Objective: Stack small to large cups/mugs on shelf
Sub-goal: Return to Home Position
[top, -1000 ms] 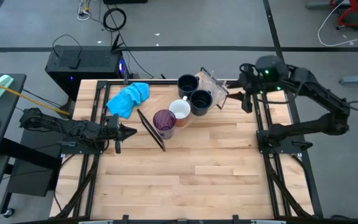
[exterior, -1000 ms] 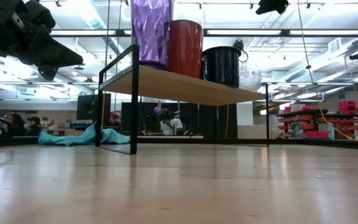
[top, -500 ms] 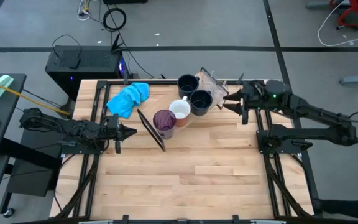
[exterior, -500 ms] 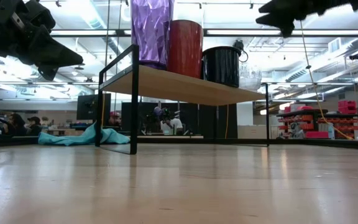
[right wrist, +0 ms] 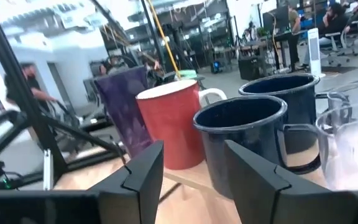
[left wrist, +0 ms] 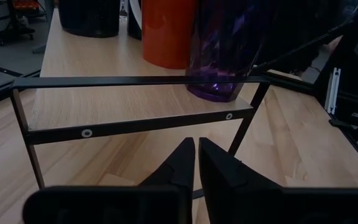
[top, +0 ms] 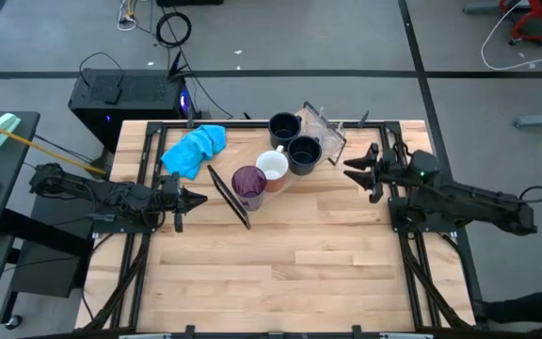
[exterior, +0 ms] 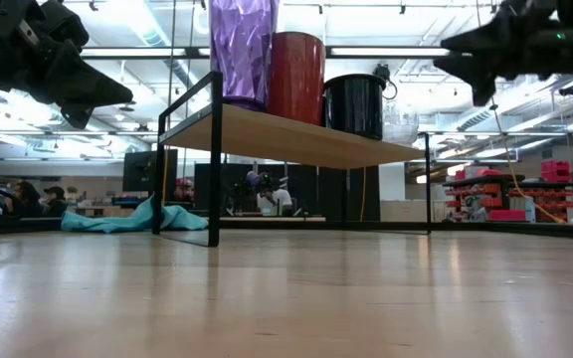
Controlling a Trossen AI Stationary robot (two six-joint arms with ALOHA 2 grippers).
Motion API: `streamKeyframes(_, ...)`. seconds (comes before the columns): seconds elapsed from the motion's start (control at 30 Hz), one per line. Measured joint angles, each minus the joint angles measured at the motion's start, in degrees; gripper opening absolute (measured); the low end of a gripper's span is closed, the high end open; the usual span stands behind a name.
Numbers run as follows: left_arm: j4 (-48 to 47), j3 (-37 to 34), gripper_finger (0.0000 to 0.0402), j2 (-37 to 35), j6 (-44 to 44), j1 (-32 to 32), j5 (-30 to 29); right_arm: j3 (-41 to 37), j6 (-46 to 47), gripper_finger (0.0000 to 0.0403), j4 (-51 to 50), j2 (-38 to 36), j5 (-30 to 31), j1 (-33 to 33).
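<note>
The shelf (top: 320,149), a light board on a black wire frame (exterior: 214,159), stands on the table's far middle. On it in a row stand the purple tumbler (top: 248,185), a mug (top: 272,167) that is white inside and red outside (exterior: 296,78), and two navy mugs (top: 304,153) (top: 284,127). Clear glass (top: 320,125) shows at the far right end of the shelf. My left gripper (top: 192,199) hovers shut at the table's left, pointing at the tumbler end of the shelf (left wrist: 142,127). My right gripper (top: 354,170) hangs open to the right of the shelf, facing the mugs (right wrist: 244,137).
A crumpled blue cloth (top: 194,148) lies on the table left of the shelf, near the far edge. The near half of the wooden tabletop (top: 290,273) is bare. People show in the room beyond (right wrist: 27,87).
My right gripper has swung from above the table's far right corner toward the near edge and down. It now sits lower, right of the shelf and level with the mugs. The cups and shelf have stayed put.
</note>
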Motion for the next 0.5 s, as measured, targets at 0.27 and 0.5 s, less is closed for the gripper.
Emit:
streamKeyframes(0.27,0.0,0.0,0.0037,0.0,0.0,0.0,0.0,-10.3,1.9,0.0171,5.9,-8.9,0.0,0.6)
streamKeyframes(0.5,0.0,0.0,0.0039,0.0,0.0,0.0,0.0,-12.8,-2.1,0.0171,1.8,-12.1,-1.6,4.4)
